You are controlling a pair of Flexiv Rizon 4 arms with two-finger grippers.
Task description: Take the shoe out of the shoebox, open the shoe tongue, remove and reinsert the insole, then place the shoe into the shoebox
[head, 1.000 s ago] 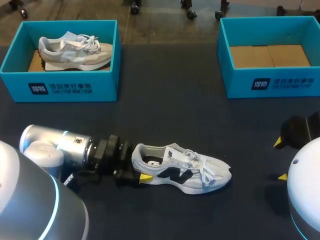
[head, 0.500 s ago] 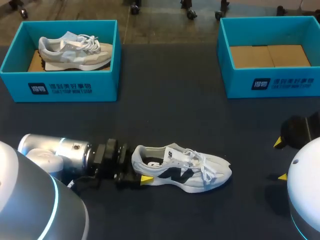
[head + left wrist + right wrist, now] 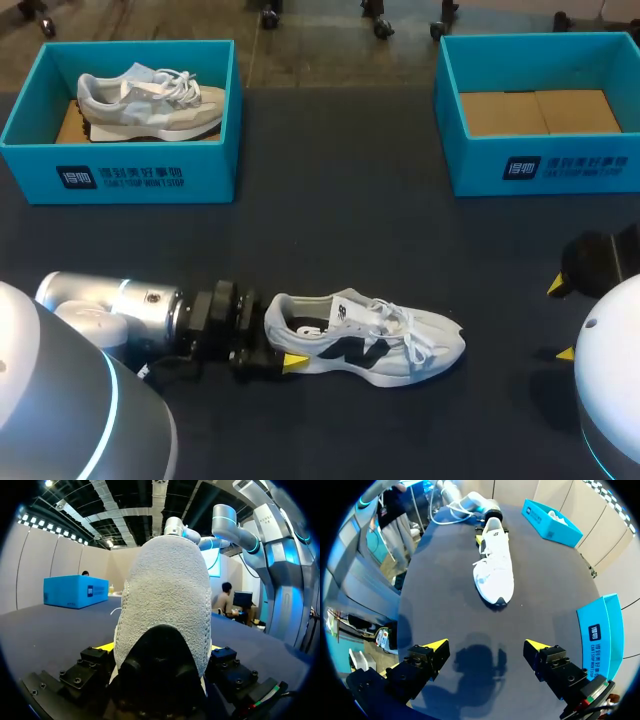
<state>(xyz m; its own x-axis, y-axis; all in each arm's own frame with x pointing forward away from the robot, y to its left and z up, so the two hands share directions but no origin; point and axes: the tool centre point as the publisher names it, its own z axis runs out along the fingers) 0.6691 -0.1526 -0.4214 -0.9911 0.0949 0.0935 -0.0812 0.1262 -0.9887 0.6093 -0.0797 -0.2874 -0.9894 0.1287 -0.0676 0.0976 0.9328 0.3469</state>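
Clamping shoe (image 3: pixel 365 348) heel, left jaws mostly hidden

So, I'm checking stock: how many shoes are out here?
2: the white shoe lies on the table, heel in the left gripper; the beige shoe sits in the left shoebox.

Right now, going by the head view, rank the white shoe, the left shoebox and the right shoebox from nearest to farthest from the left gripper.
1. white shoe: its heel is held in the left gripper, at the table's near side.
2. left shoebox: at the far left, with a grey shoe inside.
3. right shoebox: at the far right, across the table.
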